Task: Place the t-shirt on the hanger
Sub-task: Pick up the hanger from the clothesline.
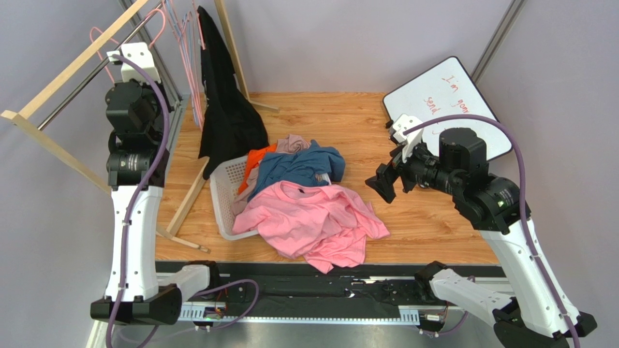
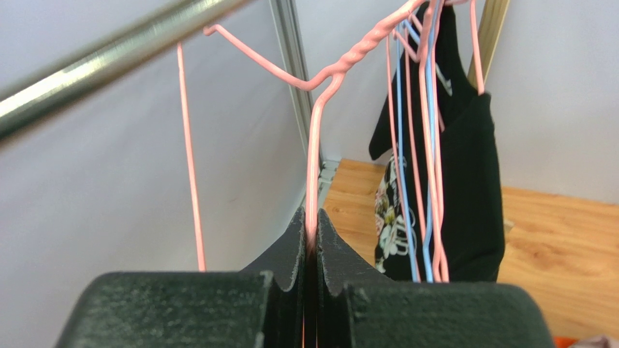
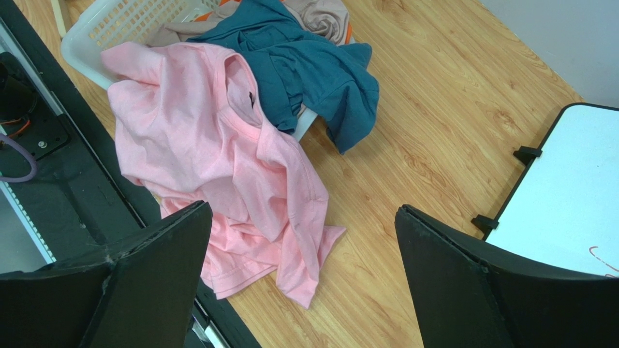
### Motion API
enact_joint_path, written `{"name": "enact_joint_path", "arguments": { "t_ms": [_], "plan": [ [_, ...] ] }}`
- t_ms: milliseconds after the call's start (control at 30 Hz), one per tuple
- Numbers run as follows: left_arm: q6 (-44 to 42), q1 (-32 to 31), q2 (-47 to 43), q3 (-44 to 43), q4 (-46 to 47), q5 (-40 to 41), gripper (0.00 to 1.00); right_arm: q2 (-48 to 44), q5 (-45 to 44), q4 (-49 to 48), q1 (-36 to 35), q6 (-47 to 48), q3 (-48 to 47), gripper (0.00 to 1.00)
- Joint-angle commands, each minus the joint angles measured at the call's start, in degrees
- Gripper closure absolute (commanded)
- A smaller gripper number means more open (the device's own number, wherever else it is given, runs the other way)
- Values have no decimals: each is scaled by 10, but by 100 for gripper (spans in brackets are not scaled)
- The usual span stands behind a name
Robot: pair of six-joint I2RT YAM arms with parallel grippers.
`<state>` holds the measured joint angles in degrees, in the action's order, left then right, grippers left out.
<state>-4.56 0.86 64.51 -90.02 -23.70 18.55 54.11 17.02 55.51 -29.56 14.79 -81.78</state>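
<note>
The pink t-shirt (image 1: 309, 217) lies crumpled on the wooden table, half spilling out of a white basket; in the right wrist view the t-shirt (image 3: 211, 145) shows its round neck. Up at the clothes rail, my left gripper (image 2: 312, 226) is shut on one wire arm of the thin pink hanger (image 2: 314, 145), just below its twisted neck. My right gripper (image 1: 381, 183) hovers to the right of the shirt, fingers wide open and empty. In its own wrist view the right gripper (image 3: 301, 210) looks down on the shirt's hem.
The white basket (image 1: 225, 190) also holds a blue t-shirt (image 1: 298, 167) and orange and beige clothes. A long black garment (image 1: 229, 109) and several pink and blue hangers (image 1: 190, 43) hang on the wooden rack (image 1: 73, 61). A whiteboard (image 1: 443, 94) leans at the back right.
</note>
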Motion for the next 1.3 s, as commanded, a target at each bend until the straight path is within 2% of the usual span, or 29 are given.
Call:
{"name": "enact_joint_path", "arguments": {
  "t_ms": [0,200,400,467,500,533,600,667,833,967,1067,1267],
  "plan": [
    [-41,3,-59,40,64,-18,100,5,16,-24,0,-6,-23,1],
    [-20,3,-107,59,7,-49,100,26,54,-35,1,-34,-43,1],
    [24,4,-185,81,-76,-128,100,60,100,-100,-1,-124,-69,1],
    [42,3,-221,92,-106,-176,100,57,119,-184,-1,-198,-51,1],
    [43,3,-234,97,-115,-191,100,54,126,-262,-1,-224,-25,2],
    [57,3,-245,107,-124,-232,100,54,130,-308,-2,-296,-9,3],
    [82,3,-284,120,-147,-262,100,63,109,-428,-13,-381,9,4],
    [94,3,-321,138,-156,-287,100,97,69,-486,-51,-467,11,6],
    [105,3,-385,162,-176,-322,100,204,-53,-538,-173,-477,-112,5],
    [110,3,-418,171,-187,-337,100,303,-76,-550,-270,-467,-204,0],
    [117,3,-435,176,-193,-335,100,368,-98,-575,-323,-456,-260,0],
    [125,4,-452,182,-201,-313,100,449,-139,-581,-391,-439,-309,0]
  ]
}}
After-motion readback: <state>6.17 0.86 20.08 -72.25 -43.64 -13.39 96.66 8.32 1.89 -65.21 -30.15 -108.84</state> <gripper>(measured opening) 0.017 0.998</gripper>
